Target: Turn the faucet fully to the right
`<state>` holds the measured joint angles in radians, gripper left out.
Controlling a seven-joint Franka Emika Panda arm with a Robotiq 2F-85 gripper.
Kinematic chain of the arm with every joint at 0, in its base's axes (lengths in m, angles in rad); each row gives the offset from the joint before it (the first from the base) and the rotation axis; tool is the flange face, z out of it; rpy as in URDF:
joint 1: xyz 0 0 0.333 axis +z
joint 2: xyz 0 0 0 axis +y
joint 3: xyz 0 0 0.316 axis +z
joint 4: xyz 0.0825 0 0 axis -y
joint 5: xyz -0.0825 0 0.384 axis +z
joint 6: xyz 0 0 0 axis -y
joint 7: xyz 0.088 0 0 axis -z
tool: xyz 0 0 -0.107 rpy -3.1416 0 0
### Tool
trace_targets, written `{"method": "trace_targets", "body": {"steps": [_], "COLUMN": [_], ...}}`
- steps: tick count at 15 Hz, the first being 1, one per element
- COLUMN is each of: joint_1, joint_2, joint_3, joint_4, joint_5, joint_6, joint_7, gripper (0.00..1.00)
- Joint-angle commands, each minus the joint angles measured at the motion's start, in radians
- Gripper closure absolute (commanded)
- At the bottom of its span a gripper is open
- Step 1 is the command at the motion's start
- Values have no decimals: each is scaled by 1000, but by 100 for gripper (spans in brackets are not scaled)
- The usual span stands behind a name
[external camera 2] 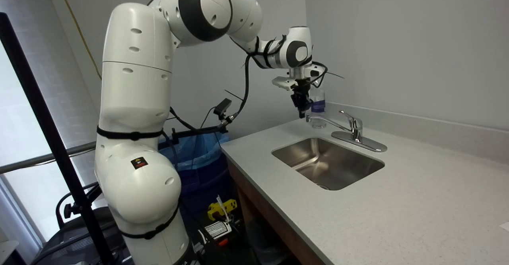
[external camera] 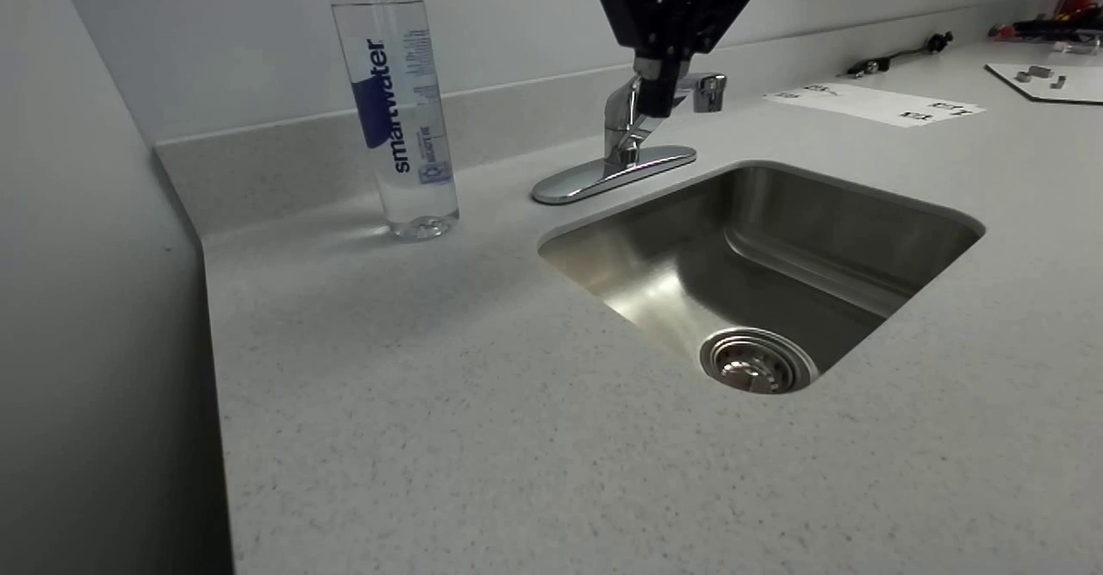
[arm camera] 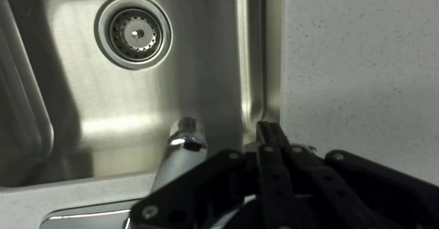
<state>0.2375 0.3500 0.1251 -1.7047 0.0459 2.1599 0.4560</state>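
The chrome faucet (external camera: 617, 118) stands behind the sink on its oval base plate in both exterior views (external camera 2: 356, 130). Its slim spout reaches over the sink, toward the bottle's side, in an exterior view; the lever handle is on top. In the wrist view the spout (arm camera: 180, 158) ends over the basin, left of my fingers. My gripper (arm camera: 272, 133) points down with its fingertips together and nothing between them. In both exterior views the gripper (external camera: 657, 101) (external camera 2: 301, 115) is beside the spout, and in an exterior view it partly hides the faucet. Contact with the spout cannot be told.
A steel sink (external camera: 763, 165) with a drain (arm camera: 137, 33) is set into the light counter (external camera 2: 417, 209). A tall clear bottle (external camera: 401, 118) with a blue label stands near the counter's end. Printed paper sheets (external camera: 870, 103) lie farther along. A wall runs behind the faucet.
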Motion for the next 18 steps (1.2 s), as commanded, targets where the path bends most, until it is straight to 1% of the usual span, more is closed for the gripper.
{"method": "trace_targets", "body": {"steps": [1,3,10,13,18], "joint_1": [11,4,-23,-34,-44], "joint_2": [35,26,30,19,17], "joint_3": [0,2,-18,-24,-25], "joint_4": [67,65,90,76,78], "joint_5": [13,25,31,28,32], "joint_6": [-12,-30,-16,-9,-42], "joint_7": [-7,-26,-36,-34,-40], "gripper": [100,100,100,100,100]}}
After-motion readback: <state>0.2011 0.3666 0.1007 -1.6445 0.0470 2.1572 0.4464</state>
